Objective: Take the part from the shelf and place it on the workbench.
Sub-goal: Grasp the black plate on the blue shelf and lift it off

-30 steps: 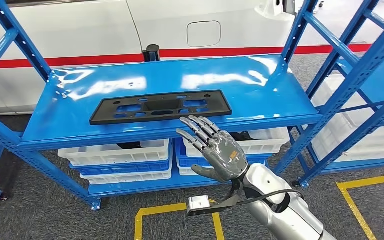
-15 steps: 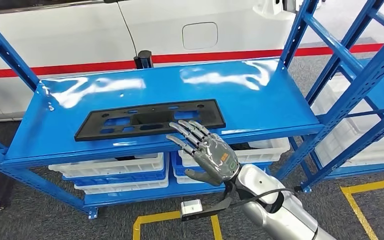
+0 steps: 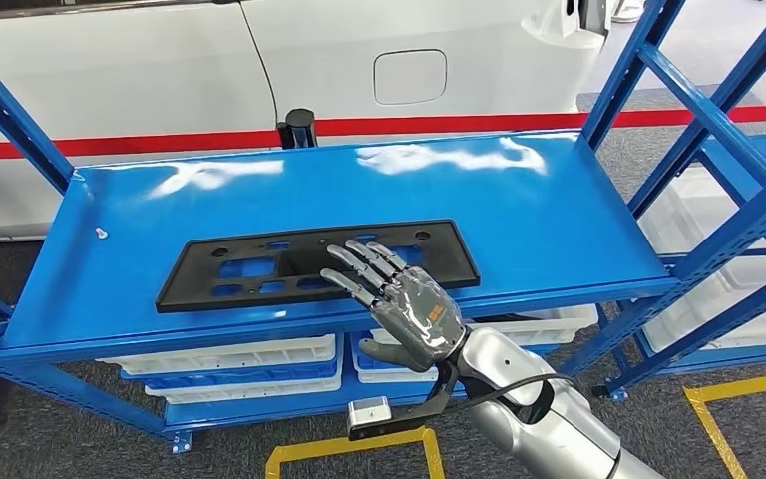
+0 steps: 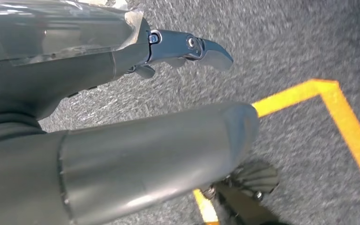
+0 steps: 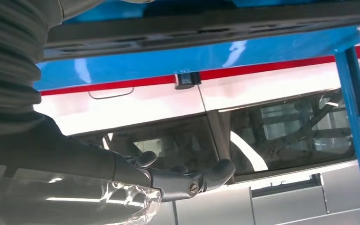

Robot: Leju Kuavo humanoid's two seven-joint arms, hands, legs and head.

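A flat black plastic part (image 3: 259,274) with several cut-outs lies on the top board of the blue shelf (image 3: 539,210), near its front edge. My right hand (image 3: 399,304) hovers over the part's near right portion with its fingers spread and straight, holding nothing. Seen from the right wrist, the part (image 5: 215,23) is a dark strip beyond the fingers (image 5: 206,173), which stand apart from it. My left hand (image 4: 145,93) hangs over grey floor, fingers extended and empty.
White bins (image 3: 229,354) sit on the lower boards under the shelf. A blue upright (image 3: 748,220) of a second rack stands to the right. A white car body (image 3: 160,70) and a black post (image 3: 300,127) lie behind. Yellow tape (image 3: 758,394) marks the floor.
The whole picture shifted as the camera moved closer. My right hand went forward from in front of the shelf edge to above the part's near edge, still holding nothing.
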